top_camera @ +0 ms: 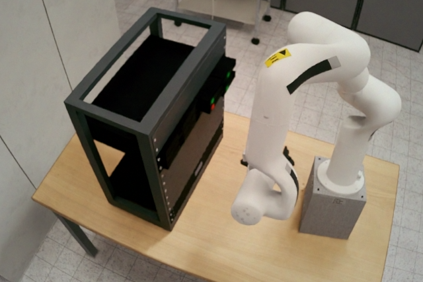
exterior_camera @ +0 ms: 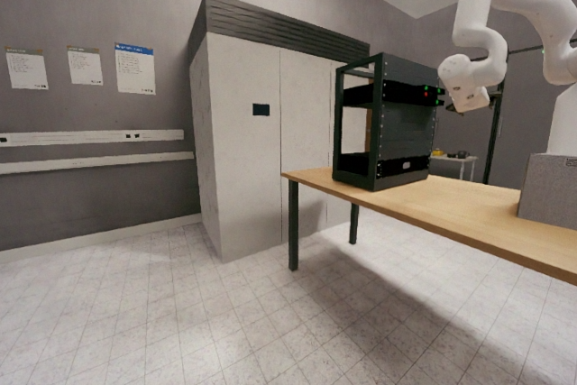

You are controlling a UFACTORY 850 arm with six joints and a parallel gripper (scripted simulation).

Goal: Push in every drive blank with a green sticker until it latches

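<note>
Hovering beside rack (exterior_camera: 380, 92) | claw (exterior_camera: 451, 108) released, grasping nothing | near green-stickered blanks (exterior_camera: 409, 92) | rack upright on surface (exterior_camera: 465, 213)

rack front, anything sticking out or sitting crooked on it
The dark metal rack stands upright on the wooden table. Near its top, black drive blanks jut out past the front face, with green and red stickers. The open gripper hovers nearby, touching nothing.

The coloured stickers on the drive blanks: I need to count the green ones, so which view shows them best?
The top view: the exterior view sees the rack front at an angle, with the stickers small and close to the gripper. The top view sees them steeply, at the blanks' protruding ends: green, green, red.
</note>
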